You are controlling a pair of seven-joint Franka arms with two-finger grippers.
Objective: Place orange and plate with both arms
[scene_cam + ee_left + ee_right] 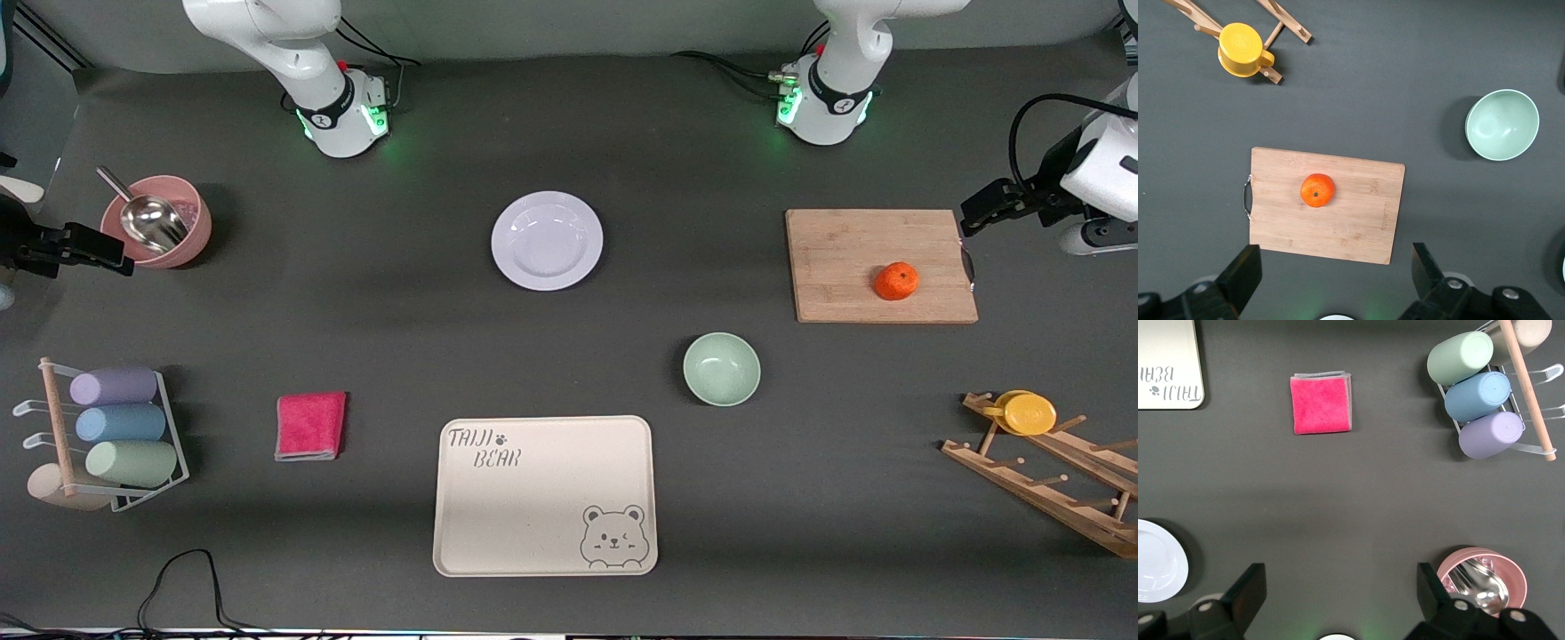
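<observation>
Orange [895,281] is sitting loose on the cutting board [845,244] toward the left arm's end; being round, it is likely to be nudged rolling. Plate [547,240] is lying flat mid-tabletop, rim hard to pinch. Left gripper [1331,280] and right gripper [1338,597] are being held wide open, empty.

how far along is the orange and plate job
Nothing looks done yet. The orange sits on the cutting board, and the plate lies bare on the table, farther from the camera than the cream tray. Nothing is in hand: the left gripper hangs open over the board's edge, the right gripper open near the pink bowl. Left: grasping and placing both.
</observation>
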